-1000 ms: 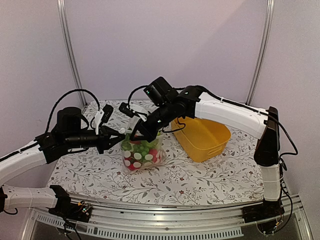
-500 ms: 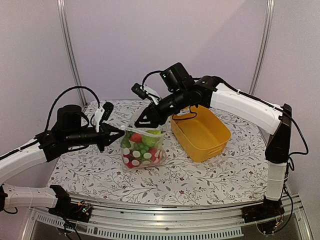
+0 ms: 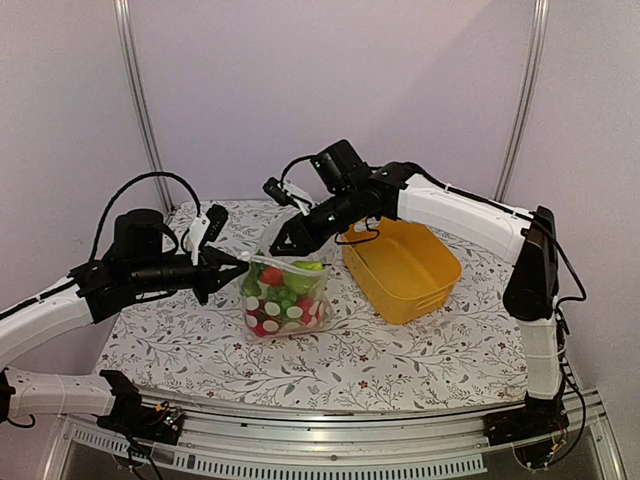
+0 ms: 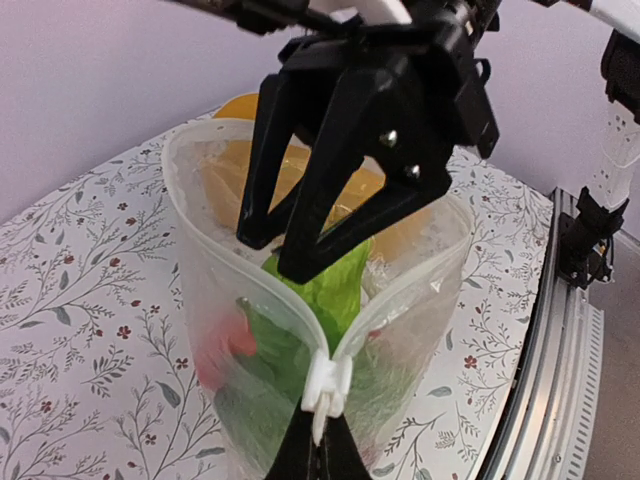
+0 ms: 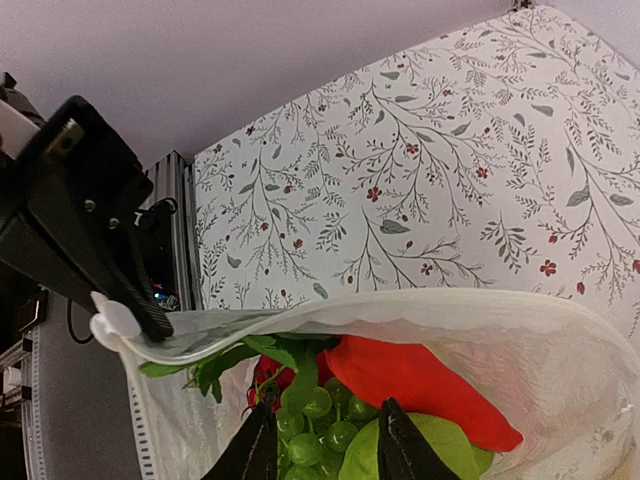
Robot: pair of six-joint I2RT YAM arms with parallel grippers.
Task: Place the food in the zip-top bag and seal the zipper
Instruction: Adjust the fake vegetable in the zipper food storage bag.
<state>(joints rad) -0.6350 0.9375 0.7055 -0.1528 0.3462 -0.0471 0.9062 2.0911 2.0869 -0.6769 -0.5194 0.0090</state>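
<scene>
The zip-top bag [image 3: 297, 312] stands upright on the table with its mouth open. Inside is the food [image 3: 272, 276]: a red piece [image 5: 420, 385], green grapes [image 5: 322, 418] and green leaves. My left gripper [image 3: 236, 263] is shut on the white slider [image 4: 325, 385] of the zipper [image 5: 400, 305] at the bag's left corner. My right gripper [image 3: 284, 240] hangs open and empty at the bag's mouth. Its black fingers [image 5: 258, 452] point down at the food. In the left wrist view it [image 4: 273, 253] sits at the opening.
The yellow tub [image 3: 425, 290] stands right of the bag, under my right forearm. The tablecloth [image 3: 400, 350] has a floral print. A metal rail [image 3: 330, 455] runs along the near edge, and purple walls close in at the back.
My right gripper has shifted a little and is still at the bag's mouth. The left gripper and the bag have stayed put.
</scene>
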